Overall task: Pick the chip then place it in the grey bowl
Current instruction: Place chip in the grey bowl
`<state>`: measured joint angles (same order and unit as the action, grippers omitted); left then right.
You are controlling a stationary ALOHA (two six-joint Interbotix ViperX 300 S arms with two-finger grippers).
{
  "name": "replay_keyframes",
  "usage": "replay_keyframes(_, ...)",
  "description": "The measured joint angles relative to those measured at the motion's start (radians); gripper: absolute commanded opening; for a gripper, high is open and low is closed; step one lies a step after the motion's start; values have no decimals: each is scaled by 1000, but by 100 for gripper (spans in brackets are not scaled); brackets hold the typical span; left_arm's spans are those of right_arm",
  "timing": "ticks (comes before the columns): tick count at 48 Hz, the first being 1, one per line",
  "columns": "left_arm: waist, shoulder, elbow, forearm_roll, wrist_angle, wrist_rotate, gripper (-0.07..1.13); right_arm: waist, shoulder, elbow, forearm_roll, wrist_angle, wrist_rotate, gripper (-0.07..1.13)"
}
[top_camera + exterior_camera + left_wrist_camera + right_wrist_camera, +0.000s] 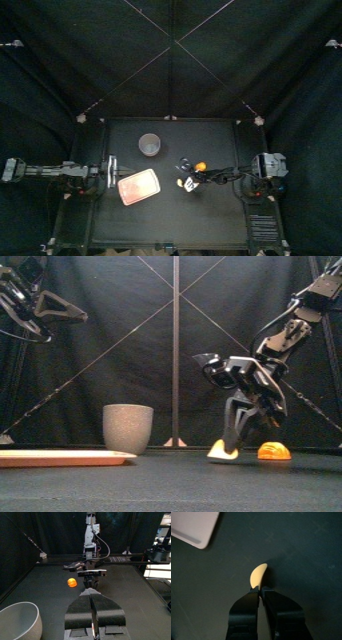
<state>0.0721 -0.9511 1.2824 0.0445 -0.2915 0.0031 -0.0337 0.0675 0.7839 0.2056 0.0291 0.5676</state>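
Your right gripper point(256, 590) is nipped tight on one tip of the chip point(259, 573) — a thin, pale yellow crescent, down at the table just beside an orange toy point(273, 452). You have the grasp. The lift and the carry to the grey bowl point(128, 428) — well apart, toward the left arm's side — are not yet done. Your left gripper point(93, 596) rests raised at the left, jaws together.
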Motion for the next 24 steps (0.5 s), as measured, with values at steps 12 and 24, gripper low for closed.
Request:
replay_keyframes(12, 2, 0, 2, 0, 0, 0, 5, -20, 3, -126, -126, -5, -3, 48)
replay_keyframes(24, 3, 0, 0, -2, -2, 0, 5, -160, 43, -316, -321, -109, 2, 48)
